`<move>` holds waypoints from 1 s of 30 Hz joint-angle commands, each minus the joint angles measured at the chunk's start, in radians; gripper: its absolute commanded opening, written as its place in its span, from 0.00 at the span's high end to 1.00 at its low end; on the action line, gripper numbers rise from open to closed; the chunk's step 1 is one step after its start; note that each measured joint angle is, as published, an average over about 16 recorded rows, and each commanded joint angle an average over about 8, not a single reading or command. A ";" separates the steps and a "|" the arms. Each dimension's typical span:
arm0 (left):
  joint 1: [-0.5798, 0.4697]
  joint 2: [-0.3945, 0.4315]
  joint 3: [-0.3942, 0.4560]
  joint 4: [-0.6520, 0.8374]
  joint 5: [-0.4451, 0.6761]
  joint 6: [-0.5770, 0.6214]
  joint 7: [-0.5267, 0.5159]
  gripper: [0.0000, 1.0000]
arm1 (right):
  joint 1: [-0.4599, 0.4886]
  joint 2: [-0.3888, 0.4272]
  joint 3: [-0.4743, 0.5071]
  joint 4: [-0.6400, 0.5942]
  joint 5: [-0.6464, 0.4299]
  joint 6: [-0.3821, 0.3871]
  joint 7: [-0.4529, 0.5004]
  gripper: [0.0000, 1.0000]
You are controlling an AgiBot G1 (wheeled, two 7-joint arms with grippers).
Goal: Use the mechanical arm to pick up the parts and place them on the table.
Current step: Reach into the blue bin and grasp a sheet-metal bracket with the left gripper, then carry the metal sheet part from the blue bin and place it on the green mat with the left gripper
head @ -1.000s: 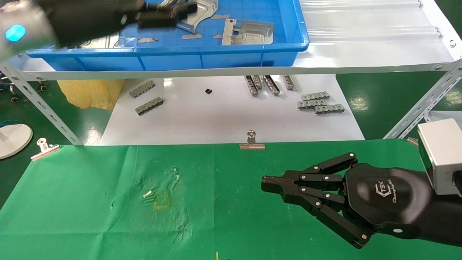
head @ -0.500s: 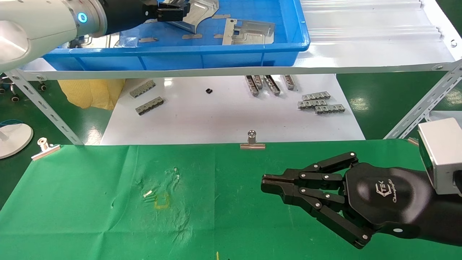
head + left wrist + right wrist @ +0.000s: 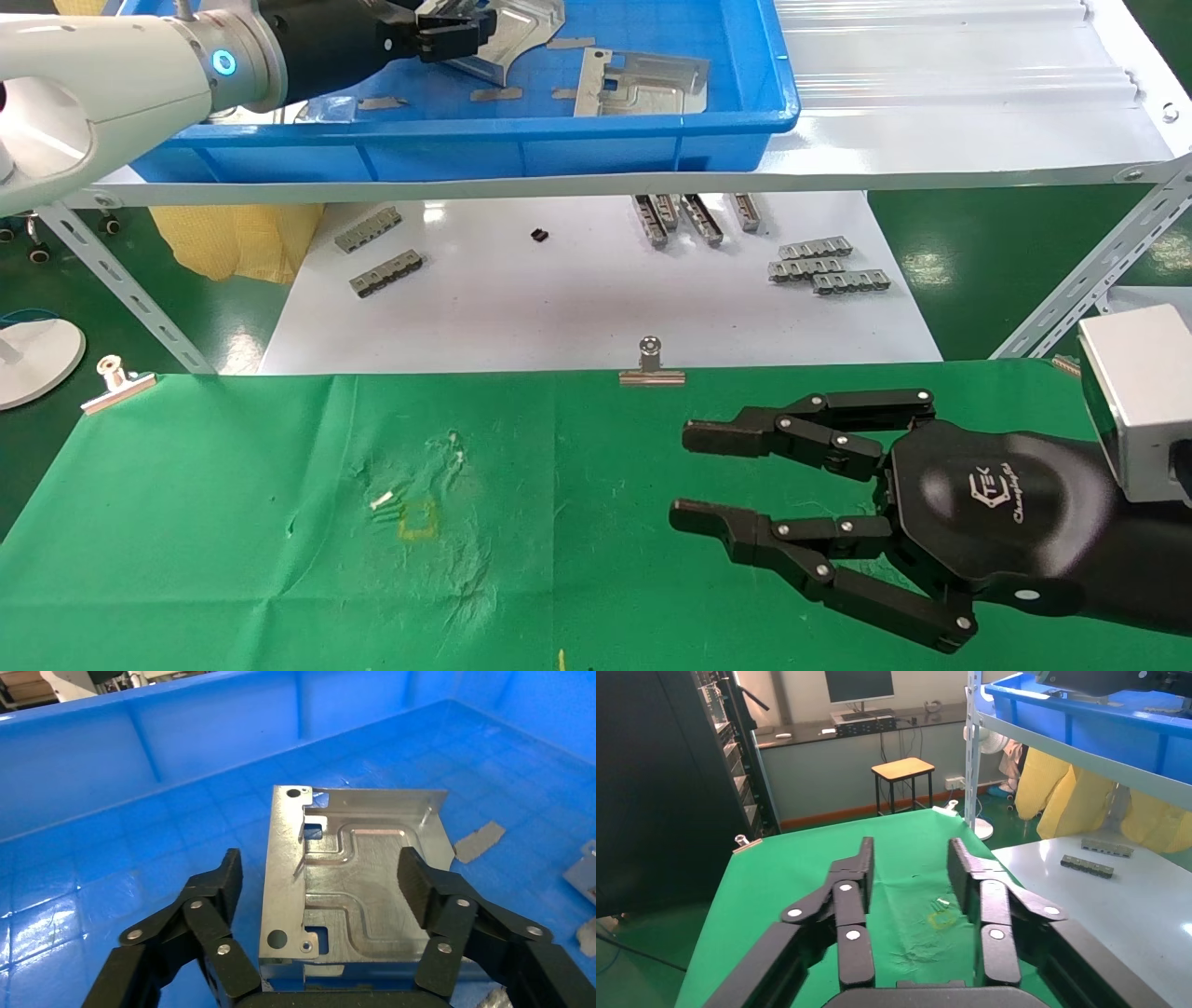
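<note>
Left tool (image 3: 320,874) spread wide around a plate (image 3: 351,874) in the blue tray (image 3: 559,140), seemingly untouched; right tool (image 3: 694,475) open, empty, above the worktop's (image 3: 233,513) right edge.

two parts (image 3: 641,82) (image 3: 507,33), nine grey ribbed bars (image 3: 384,273), two binder clips (image 3: 650,364), one tray (image 3: 559,149).

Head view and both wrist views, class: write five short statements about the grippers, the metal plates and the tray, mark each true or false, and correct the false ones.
1. The left gripper straddles a stamped metal plate in the blue tray. True.
2. The left gripper's fingers are clamped on that plate. False: they stand open on either side of it.
3. The right gripper is open above the green cloth table. True.
4. The right gripper holds a plate. False: it is empty.
5. Another plate lies in the tray. True.
</note>
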 commanded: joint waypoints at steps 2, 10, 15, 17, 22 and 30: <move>0.005 0.001 -0.006 0.000 -0.010 -0.004 -0.007 1.00 | 0.000 0.000 0.000 0.000 0.000 0.000 0.000 0.00; 0.010 0.001 -0.005 -0.003 -0.016 -0.021 -0.014 1.00 | 0.000 0.000 0.000 0.000 0.000 0.000 0.000 0.00; 0.013 0.001 -0.001 -0.007 -0.013 -0.028 -0.010 1.00 | 0.000 0.000 0.000 0.000 0.000 0.000 0.000 0.00; 0.014 0.002 0.001 -0.009 -0.013 -0.030 -0.008 1.00 | 0.000 0.000 0.000 0.000 0.000 0.000 0.000 0.00; 0.017 0.002 0.003 -0.014 -0.015 -0.033 -0.002 1.00 | 0.000 0.000 0.000 0.000 0.000 0.000 0.000 0.00; 0.011 -0.007 -0.011 -0.037 -0.043 -0.018 0.028 1.00 | 0.000 0.000 0.000 0.000 0.000 0.000 0.000 0.00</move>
